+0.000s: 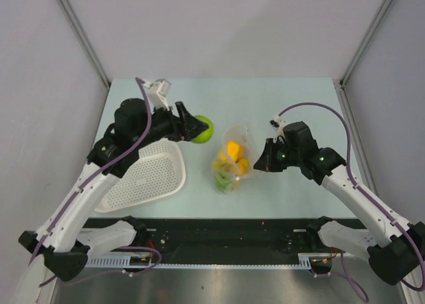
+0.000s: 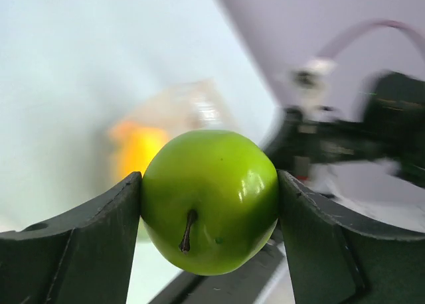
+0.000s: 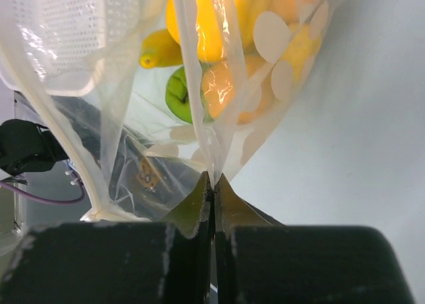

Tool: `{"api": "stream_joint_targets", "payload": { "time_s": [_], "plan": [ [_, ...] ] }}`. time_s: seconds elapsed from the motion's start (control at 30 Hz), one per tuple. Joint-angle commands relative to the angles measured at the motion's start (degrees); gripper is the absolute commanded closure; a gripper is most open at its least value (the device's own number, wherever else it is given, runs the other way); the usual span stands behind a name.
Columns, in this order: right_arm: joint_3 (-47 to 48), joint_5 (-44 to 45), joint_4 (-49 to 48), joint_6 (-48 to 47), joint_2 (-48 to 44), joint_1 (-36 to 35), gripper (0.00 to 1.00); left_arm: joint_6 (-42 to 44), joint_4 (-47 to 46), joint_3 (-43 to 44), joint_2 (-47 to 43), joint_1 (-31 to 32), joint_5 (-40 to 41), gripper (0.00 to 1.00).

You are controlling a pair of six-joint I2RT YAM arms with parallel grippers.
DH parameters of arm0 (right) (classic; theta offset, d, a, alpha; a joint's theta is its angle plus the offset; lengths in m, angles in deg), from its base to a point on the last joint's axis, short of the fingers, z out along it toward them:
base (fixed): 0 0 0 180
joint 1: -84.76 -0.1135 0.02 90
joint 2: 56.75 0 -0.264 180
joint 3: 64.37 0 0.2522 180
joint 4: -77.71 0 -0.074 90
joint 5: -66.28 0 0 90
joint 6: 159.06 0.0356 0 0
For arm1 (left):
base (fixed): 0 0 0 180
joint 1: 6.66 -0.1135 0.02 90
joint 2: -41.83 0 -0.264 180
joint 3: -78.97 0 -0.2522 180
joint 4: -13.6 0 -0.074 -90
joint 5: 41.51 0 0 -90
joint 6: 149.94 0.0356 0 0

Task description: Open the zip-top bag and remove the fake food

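Our left fingers (image 1: pixel 192 127) clamp a green apple (image 1: pixel 204 129), just left of the zip-top bag (image 1: pixel 234 161) and near the white basket (image 1: pixel 149 174). Our right fingers (image 3: pixel 220 199) are pressed together on the bag's right edge. More fake food (image 1: pixel 232 150) sits inside the bag, near the middle of the pale blue desk (image 1: pixel 299 105). Grey walls (image 1: pixel 219 25) stand around.

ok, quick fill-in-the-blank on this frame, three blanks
1. The left tool grips a green ____.
2. The right tool pinches the edge of the clear ____.
3. The white basket lies on the ____ arm's side.
Missing: apple; bag; left.
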Motion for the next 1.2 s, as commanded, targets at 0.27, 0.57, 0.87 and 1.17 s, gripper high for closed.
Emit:
{"api": "stream_joint_targets", "payload": {
  "time_s": [0.27, 0.57, 0.87, 1.17],
  "plan": [
    [8.8, -4.6, 1.2, -3.3, 2.0, 2.5, 1.00, -2.8, 14.9, -24.7, -6.8, -12.2, 32.4, 1.00],
    [8.2, -8.0, 0.6, -5.1, 2.8, 4.3, 1.00, -3.6, 3.8, -37.3, 2.3, -16.5, 29.3, 0.99],
    [7.7, -10.2, 1.0, -6.1, 2.9, 4.5, 1.00, -2.4, -1.2, -39.2, 4.4, -17.2, 23.3, 0.22],
    [8.5, -11.7, 2.7, -8.3, 3.0, 4.6, 1.00, -4.5, 4.9, -36.4, -2.4, -17.1, 23.9, 0.01]
  ]
}}
